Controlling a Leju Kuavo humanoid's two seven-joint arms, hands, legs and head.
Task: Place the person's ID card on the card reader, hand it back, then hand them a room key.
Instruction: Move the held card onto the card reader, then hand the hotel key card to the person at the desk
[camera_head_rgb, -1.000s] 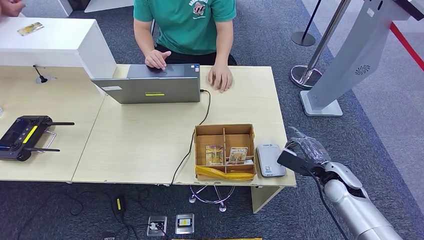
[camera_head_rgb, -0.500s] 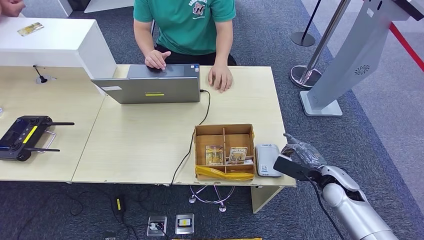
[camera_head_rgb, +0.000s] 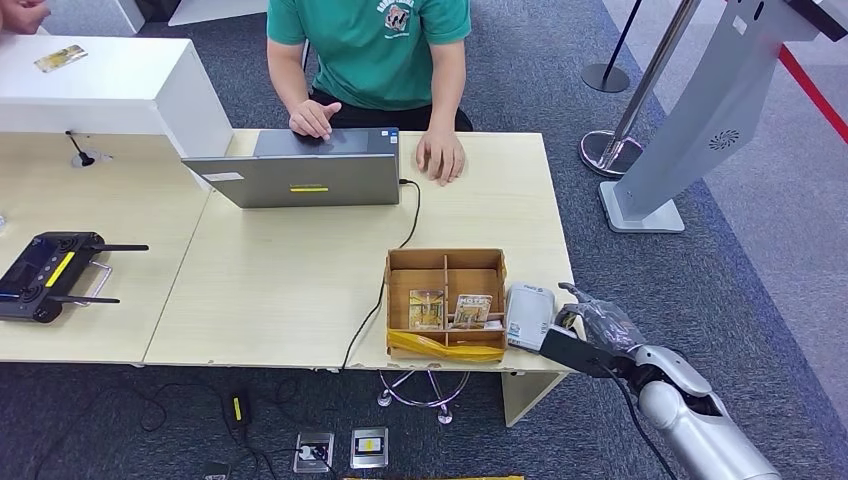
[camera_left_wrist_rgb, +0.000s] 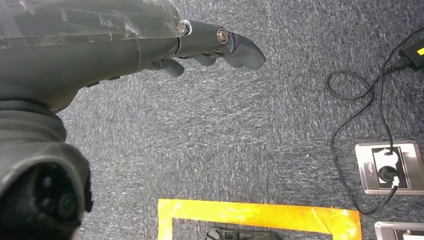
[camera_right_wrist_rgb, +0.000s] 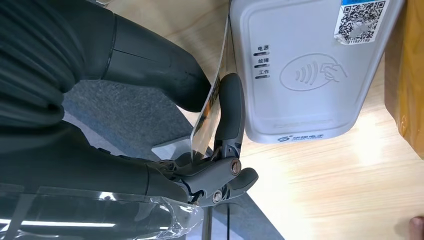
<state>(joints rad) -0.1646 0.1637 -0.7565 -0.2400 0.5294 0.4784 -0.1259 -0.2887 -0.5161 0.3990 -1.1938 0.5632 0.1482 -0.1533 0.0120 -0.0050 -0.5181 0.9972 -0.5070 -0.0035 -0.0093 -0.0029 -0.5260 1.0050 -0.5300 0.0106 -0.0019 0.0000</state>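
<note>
Two hands are in play. The right hand (camera_head_rgb: 592, 325) sits at the surface's (camera_head_rgb: 280, 280) front right corner, its fingers (camera_right_wrist_rgb: 230, 112) and thumb clamped on the ID card (camera_right_wrist_rgb: 210, 112), which stands on edge just beside the reader (camera_head_rgb: 528, 315). In the right wrist view the card's thin edge lies along the reader's (camera_right_wrist_rgb: 305, 65) side; whether it touches the casing cannot be told. The reader lies flat near the front edge, just right of the box (camera_head_rgb: 446, 302), its top face bare and printed with a contactless symbol and a QR sticker. The box, divided into compartments, holds key cards (camera_head_rgb: 428, 308) in its front cells. The left hand (camera_left_wrist_rgb: 150, 40) hangs over the carpet (camera_left_wrist_rgb: 250, 125), fingers (camera_left_wrist_rgb: 240, 47) held out open and holding nothing.

At the far edge a person (camera_head_rgb: 370, 50) in a green shirt sits behind a laptop (camera_head_rgb: 300, 170), one hand on it and the other flat on the surface. A black controller (camera_head_rgb: 45, 275) rests near the left edge. A cable (camera_head_rgb: 385, 290) runs from the laptop over the front edge.
</note>
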